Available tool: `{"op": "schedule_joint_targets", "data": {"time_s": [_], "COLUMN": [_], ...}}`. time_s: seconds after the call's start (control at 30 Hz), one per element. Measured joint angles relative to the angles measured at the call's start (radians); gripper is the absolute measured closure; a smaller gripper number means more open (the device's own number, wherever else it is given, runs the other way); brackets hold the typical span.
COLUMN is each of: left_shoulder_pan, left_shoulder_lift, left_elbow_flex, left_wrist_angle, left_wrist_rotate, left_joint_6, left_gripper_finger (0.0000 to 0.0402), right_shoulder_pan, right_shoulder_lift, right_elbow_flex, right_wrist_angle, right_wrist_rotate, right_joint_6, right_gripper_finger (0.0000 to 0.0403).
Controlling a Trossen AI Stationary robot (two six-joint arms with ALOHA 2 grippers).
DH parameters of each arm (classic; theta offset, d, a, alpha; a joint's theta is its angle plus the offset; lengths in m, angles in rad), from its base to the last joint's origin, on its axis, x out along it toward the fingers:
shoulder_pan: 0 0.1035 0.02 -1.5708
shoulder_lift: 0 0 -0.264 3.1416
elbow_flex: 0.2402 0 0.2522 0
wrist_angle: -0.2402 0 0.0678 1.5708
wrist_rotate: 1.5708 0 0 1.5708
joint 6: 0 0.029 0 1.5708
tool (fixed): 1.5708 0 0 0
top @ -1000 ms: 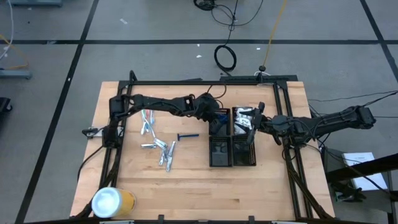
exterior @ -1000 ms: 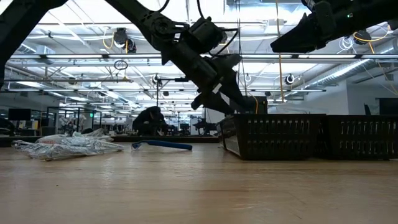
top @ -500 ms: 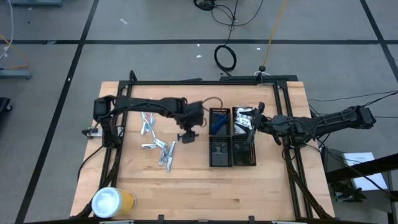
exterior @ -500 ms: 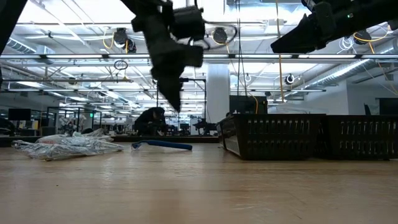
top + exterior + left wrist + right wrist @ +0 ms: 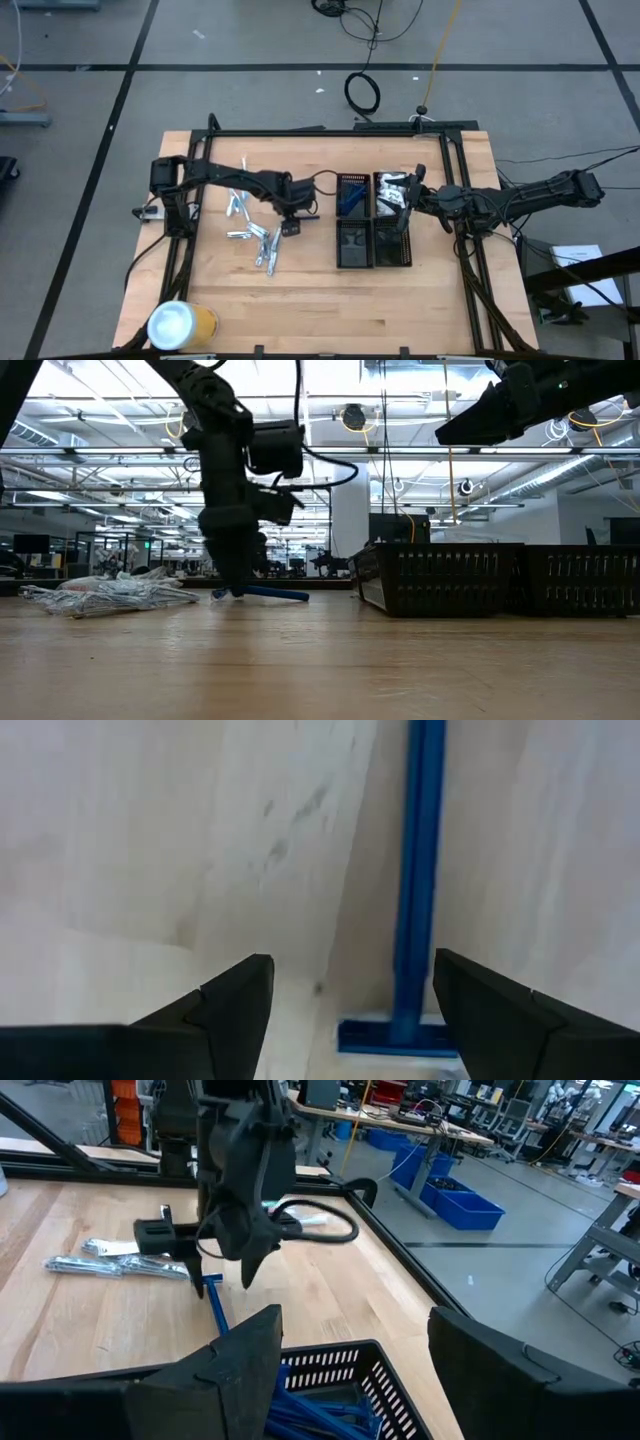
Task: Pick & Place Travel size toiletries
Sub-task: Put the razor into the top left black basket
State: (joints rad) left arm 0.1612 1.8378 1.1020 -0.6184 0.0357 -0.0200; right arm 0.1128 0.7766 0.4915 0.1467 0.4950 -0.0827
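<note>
A blue razor lies flat on the wooden table, left of the black gridded trays. My left gripper points down over the razor's head and is open. One finger stands on each side of that end, and I cannot tell if they touch it. The low view shows the left gripper close above the table. More silvery sachets and toothbrushes lie heaped to the left. My right gripper hangs open above the trays, nothing between its fingers.
The trays hold blue razors and a white packet. A yellow cylinder with a white lid stands at the table's near left corner. Bare wood lies along the near edge in front of the trays.
My left gripper has left the trays, gone toward the table's left edge and down, and tipped from slanting to pointing straight down over the blue razor's head end. The razor has stayed where it was.
</note>
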Motion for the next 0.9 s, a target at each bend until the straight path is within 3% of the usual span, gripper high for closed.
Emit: {"op": "schedule_joint_targets", "data": {"time_s": [0.33,0.43,0.77,0.9], "left_shoulder_pan": [0.0,0.0,-0.001,0.004], "left_shoulder_lift": [-0.003,-0.003,-0.003,-0.007], "left_elbow_flex": [-0.032,-0.033,-0.033,-0.031], "left_wrist_angle": [0.022,0.019,0.035,0.025], "left_wrist_rotate": [-0.005,0.013,0.019,0.019], "left_joint_6": [0.007,0.008,-0.01,-0.038], "left_gripper_finger": [0.0146,0.0185,0.0374,0.0383], "right_shoulder_pan": [0.0,0.0,0.0,0.0], "right_shoulder_lift": [0.0,0.0,0.0,0.0], "right_elbow_flex": [0.0,0.0,0.0,0.0], "right_wrist_angle": [0.002,0.002,0.002,0.002], "right_wrist_rotate": [0.0,0.0,0.0,0.0], "right_joint_6": [0.01,0.01,0.01,0.01], "right_gripper_finger": [0.0165,0.0165,0.0165,0.0165]}}
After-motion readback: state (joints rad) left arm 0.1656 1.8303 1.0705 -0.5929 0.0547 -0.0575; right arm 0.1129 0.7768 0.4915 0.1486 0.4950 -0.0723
